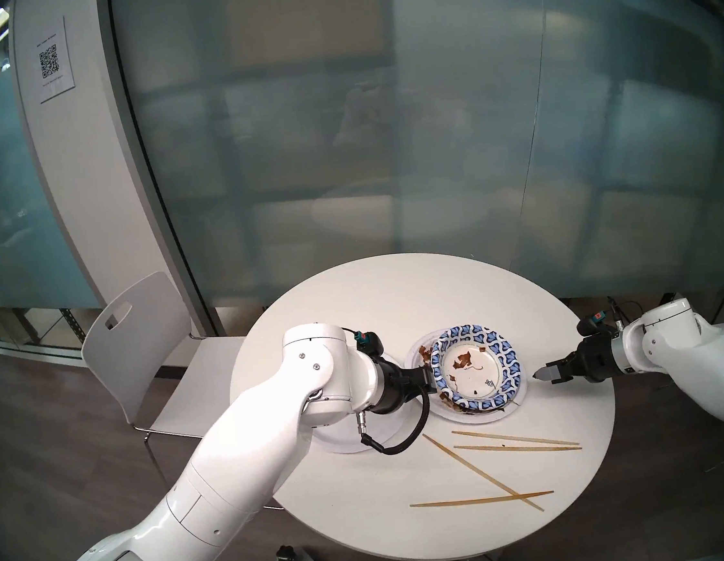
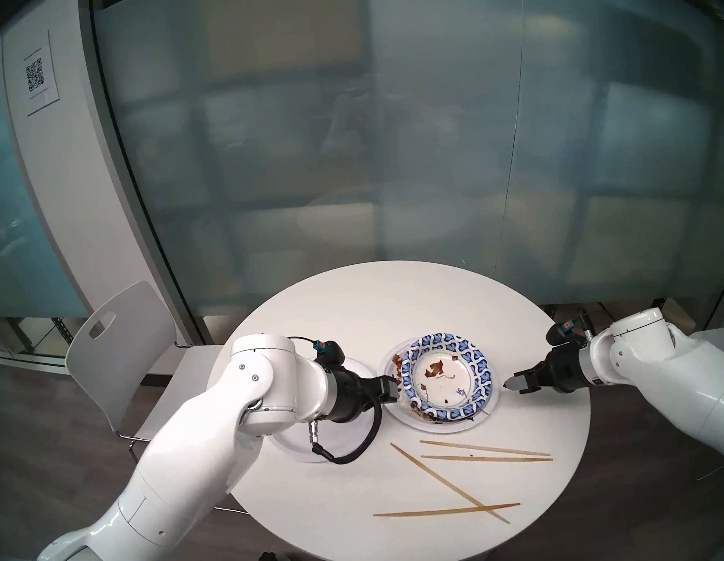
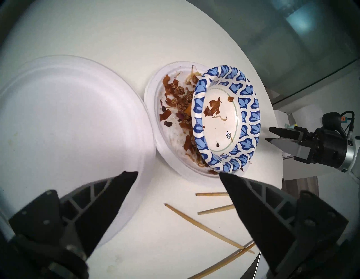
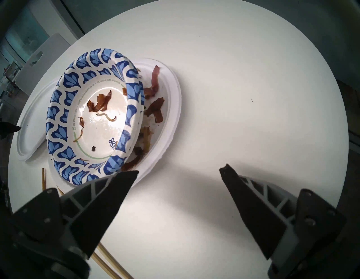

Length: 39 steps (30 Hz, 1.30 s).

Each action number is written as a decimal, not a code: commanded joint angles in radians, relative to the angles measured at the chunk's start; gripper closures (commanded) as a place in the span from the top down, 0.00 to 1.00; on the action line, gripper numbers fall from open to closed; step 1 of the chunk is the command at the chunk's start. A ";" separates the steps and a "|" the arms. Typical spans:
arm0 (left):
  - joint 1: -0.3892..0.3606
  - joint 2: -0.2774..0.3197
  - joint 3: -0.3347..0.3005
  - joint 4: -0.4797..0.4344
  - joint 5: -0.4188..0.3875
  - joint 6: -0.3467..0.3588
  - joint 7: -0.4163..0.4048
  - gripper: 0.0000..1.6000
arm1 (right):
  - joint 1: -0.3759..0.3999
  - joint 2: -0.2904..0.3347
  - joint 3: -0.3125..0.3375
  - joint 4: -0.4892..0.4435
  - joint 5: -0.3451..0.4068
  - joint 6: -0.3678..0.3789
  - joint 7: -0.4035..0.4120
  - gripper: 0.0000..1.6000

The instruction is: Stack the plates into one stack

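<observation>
Both claws, left gripper (image 3: 178, 176) and right gripper (image 4: 178, 171), gape empty beside the blue-patterned paper plate (image 1: 478, 366)
Next, I'd lift the plain white paper plate (image 3: 68, 116) by its rim, level, under the pile

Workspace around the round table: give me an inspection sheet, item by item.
Surface: round white table, bare at the far side.
Job's things: blue-rimmed plate tilted on a soiled white plate with food scraps; an empty white plate beside them, apart and not stacked.
Clutter: four wooden chopsticks loose at the near edge, two crossed.
Grippers: left gripper open, empty, above the gap between the plates; right gripper open, empty, beside the plate pile.
Cables: black cable looped under the left wrist, over the empty plate.
Surroundings: white chair at the table's left; frosted glass wall behind.
</observation>
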<state>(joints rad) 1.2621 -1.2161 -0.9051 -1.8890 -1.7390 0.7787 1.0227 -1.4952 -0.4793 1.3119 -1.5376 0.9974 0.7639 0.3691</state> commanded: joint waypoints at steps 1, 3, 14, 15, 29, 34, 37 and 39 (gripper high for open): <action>0.027 -0.064 0.013 -0.030 -0.014 -0.070 0.053 0.87 | 0.054 -0.001 -0.003 0.009 -0.013 -0.011 0.038 1.00; 0.032 -0.076 0.015 -0.024 -0.020 -0.087 0.067 0.86 | 0.056 0.000 -0.006 0.013 -0.017 -0.014 0.047 1.00; 0.019 -0.122 0.056 0.034 0.059 -0.176 0.059 0.79 | 0.021 0.014 0.011 0.008 -0.020 -0.037 0.077 1.00; 0.019 -0.122 0.056 0.034 0.059 -0.176 0.059 0.79 | 0.021 0.014 0.011 0.008 -0.020 -0.037 0.077 1.00; 0.010 -0.172 0.080 0.132 0.148 -0.293 -0.006 0.54 | -0.010 0.026 0.030 -0.003 -0.011 -0.038 0.072 1.00; 0.015 -0.178 0.077 0.129 0.147 -0.309 -0.002 0.59 | 0.023 0.009 0.009 0.012 -0.031 -0.034 0.074 1.00; 0.016 -0.181 0.077 0.125 0.154 -0.321 0.005 0.65 | 0.074 -0.012 -0.021 0.030 -0.055 -0.023 0.083 1.00; 0.015 -0.182 0.077 0.127 0.155 -0.323 0.008 0.65 | 0.100 -0.022 -0.035 0.042 -0.069 -0.019 0.091 1.00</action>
<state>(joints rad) 1.2872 -1.3750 -0.8233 -1.7416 -1.5838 0.4709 1.0284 -1.4823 -0.4775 1.2961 -1.5120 0.9534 0.7314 0.4494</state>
